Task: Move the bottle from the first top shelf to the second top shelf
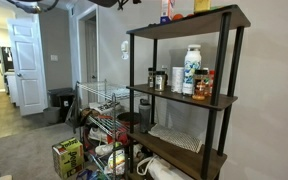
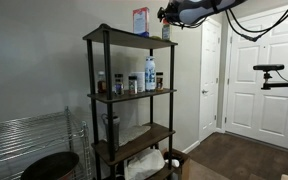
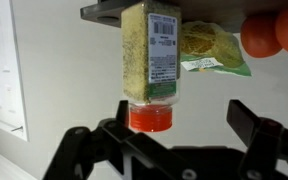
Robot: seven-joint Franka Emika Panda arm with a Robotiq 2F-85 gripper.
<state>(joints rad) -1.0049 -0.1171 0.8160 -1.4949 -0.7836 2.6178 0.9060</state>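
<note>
The wrist view stands upside down. In it the slim yellow bottle (image 3: 149, 50) with a red cap (image 3: 151, 118) stands on the first top shelf (image 3: 102, 10). My gripper (image 3: 181, 112) is open, and the cap lies between its fingers, nearer the finger on the wrist view's left and untouched. In an exterior view my gripper (image 2: 170, 14) hovers at the bottle (image 2: 166, 29) on the top shelf (image 2: 124, 37). The bottle (image 1: 167, 11) and top shelf (image 1: 189, 21) also show in an exterior view. The second top shelf (image 1: 179, 99) (image 2: 134, 96) lies one board lower.
A white jug (image 1: 192, 70) (image 2: 150, 73) and small jars (image 1: 158, 79) stand on the second shelf. A box (image 2: 141, 20), a green-yellow packet (image 3: 212, 50) and red-orange things (image 3: 269, 32) share the top shelf. A wire rack (image 1: 99, 105), a bin (image 1: 60, 103) and doors (image 2: 256, 70) are nearby.
</note>
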